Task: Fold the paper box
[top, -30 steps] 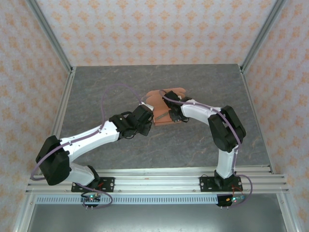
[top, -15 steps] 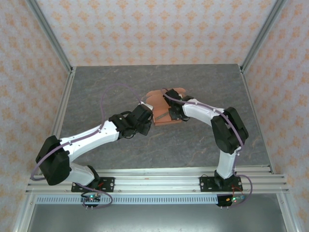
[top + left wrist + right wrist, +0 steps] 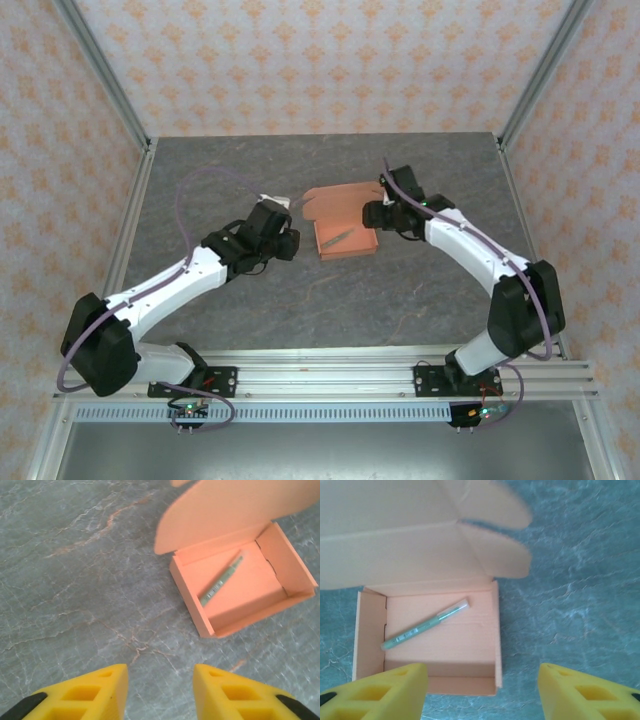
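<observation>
The paper box (image 3: 352,246) is a salmon-orange tray on the grey table, its lid (image 3: 338,198) lying open toward the far side with rounded tabs. A thin grey-green stick (image 3: 340,237) lies slantwise inside it. In the left wrist view the box (image 3: 250,597) lies up and to the right of my open left gripper (image 3: 160,676), with bare table between the fingers. My left gripper (image 3: 287,241) hovers left of the box. My right gripper (image 3: 376,214) hangs at the box's right far corner. Its open fingers are well above that corner, touching nothing.
Aluminium rails (image 3: 130,220) edge the table (image 3: 420,300) on both sides and along the front. Patterned walls close in the back and sides. Free grey surface surrounds the box in front and to both sides.
Both arms have drawn away from the box: the left gripper back to the left, the right arm swung out to the right. The box now lies uncovered with its lid open.
</observation>
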Available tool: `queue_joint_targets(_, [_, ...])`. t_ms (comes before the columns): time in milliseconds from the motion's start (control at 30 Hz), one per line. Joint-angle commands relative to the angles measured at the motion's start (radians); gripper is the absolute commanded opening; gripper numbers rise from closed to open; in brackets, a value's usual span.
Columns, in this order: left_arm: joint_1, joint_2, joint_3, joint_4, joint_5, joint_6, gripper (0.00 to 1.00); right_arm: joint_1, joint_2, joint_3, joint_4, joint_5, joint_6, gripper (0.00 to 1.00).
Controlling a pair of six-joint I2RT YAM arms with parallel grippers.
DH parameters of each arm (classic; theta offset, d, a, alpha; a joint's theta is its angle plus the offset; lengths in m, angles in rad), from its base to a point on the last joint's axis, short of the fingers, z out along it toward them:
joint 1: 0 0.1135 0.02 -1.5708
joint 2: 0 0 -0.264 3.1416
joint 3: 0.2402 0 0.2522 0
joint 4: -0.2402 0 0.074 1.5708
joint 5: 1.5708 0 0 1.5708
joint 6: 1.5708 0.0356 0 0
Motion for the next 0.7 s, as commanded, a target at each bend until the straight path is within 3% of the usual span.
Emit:
queue_joint_targets(0, [0.053, -0.015, -0.032, 0.125, 0.105, -0.009, 0.46, -0.056, -0.008, -0.016, 0.068, -0.133, -0.113, 0.62])
queue_joint_targets(167, [0.121, 0.022, -0.055, 0.288, 0.207, 0.109, 0.57, -0.177, 0.048, -0.009, 0.201, -0.318, -0.184, 0.63])
queue_joint_targets(333, [0.183, 0.058, -0.085, 0.412, 0.298, 0.245, 0.66, -0.218, 0.118, 0.036, 0.209, -0.42, -0.361, 0.64])
queue_joint_targets(500, [0.243, 0.108, -0.099, 0.47, 0.394, 0.348, 0.67, -0.227, 0.111, -0.019, 0.279, -0.419, -0.569, 0.64])
queue_joint_targets(667, [0.259, 0.158, -0.082, 0.5, 0.428, 0.439, 0.67, -0.269, 0.139, -0.046, 0.353, -0.506, -0.703, 0.63])
